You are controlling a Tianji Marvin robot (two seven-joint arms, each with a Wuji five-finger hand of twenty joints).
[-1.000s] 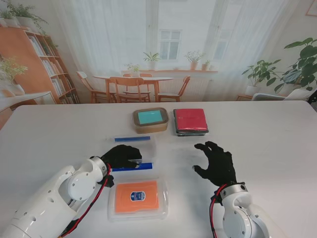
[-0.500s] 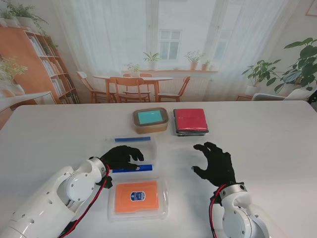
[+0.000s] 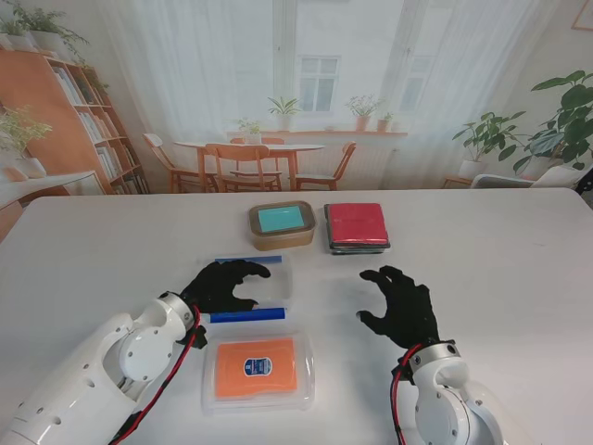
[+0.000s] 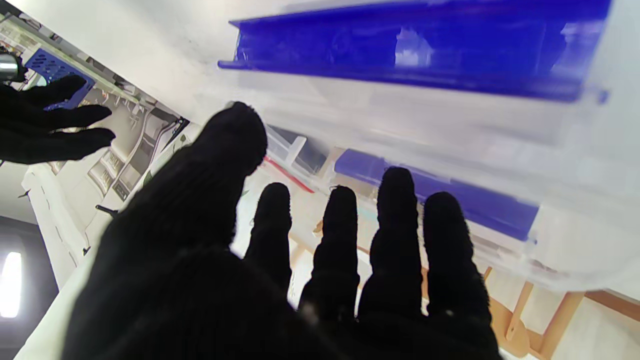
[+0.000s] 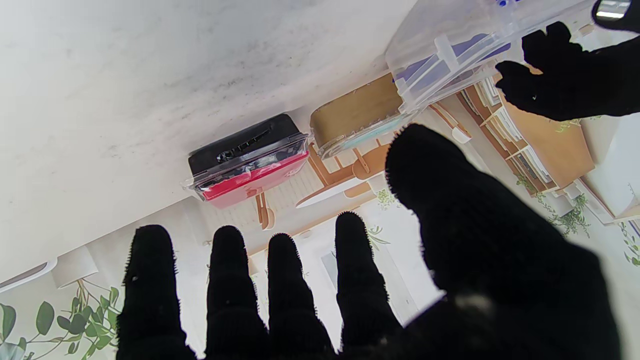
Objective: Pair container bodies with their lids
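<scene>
Nearest the robot lies a clear box with an orange-labelled item inside, flat and untouched, likely waiting for its lid. Just beyond it the left hand (image 3: 223, 284) hovers palm-down over what looks like the clear lid with 2 blue clips (image 3: 260, 289), fingers spread and holding nothing, apparently placed to take hold of it. The right hand (image 3: 399, 303) hangs over bare table (image 3: 500, 250), fingers apart, empty. Farthest stand 2 closed boxes: a tan tub with a teal lid (image 3: 282, 223) and a black box with a red lid (image 3: 356, 225), contents hidden.
</scene>
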